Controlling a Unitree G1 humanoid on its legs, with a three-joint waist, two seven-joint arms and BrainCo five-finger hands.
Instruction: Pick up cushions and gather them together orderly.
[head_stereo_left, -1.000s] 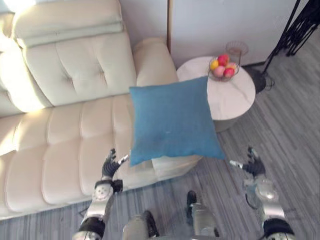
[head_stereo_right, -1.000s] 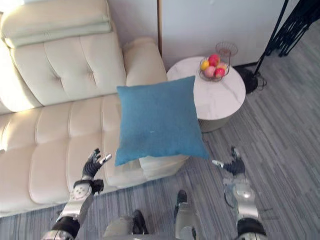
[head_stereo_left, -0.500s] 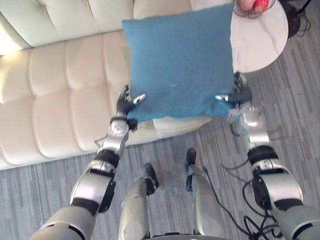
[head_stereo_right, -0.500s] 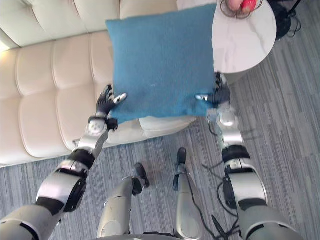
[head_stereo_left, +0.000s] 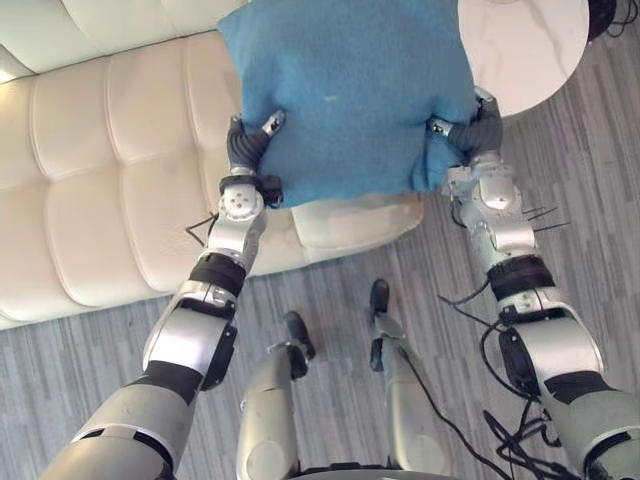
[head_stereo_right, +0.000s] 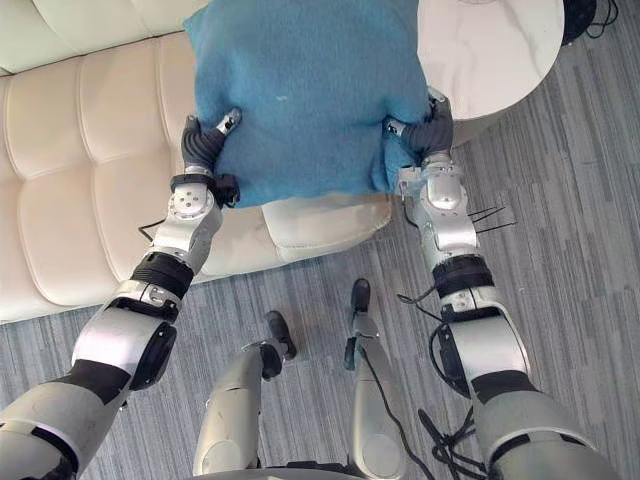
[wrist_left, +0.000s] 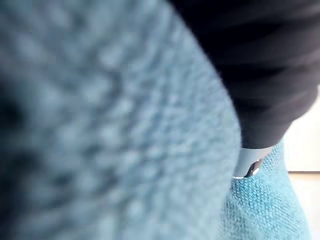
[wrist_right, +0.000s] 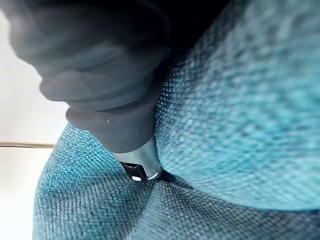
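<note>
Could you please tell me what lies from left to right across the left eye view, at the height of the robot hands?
Sofa, left robot hand, blue cushion, right robot hand, floor.

Left hand (head_stereo_left: 246, 150) and right hand (head_stereo_left: 474, 132) grip tight (arms outstretched).

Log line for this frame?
left hand: pinches blue cushion lower corner | right hand: pinches opposite lower corner | cushion: over cream sofa seat
</note>
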